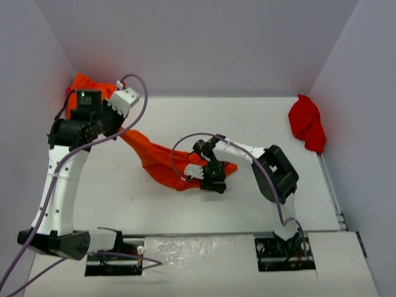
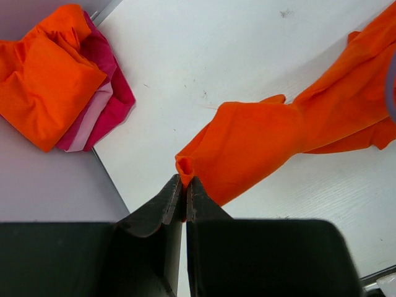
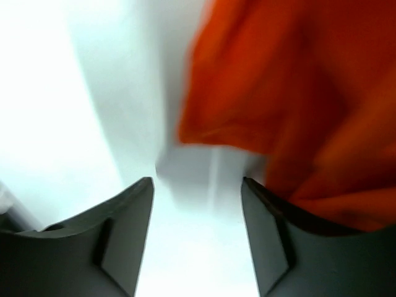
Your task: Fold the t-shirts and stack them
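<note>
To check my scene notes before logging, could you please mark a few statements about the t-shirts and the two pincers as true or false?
1. The left pincer is shut on a corner of the orange t-shirt. True.
2. The right pincer is clamped on that same shirt. False: its jaws stand apart with no cloth between them; the shirt lies beside one finger.
3. The red t-shirt lies folded on top of the stack. False: it sits crumpled at the far right, apart from the stack.
4. The folded stack in the far left corner has an orange tee on top, with pink and magenta ones under it. True.
</note>
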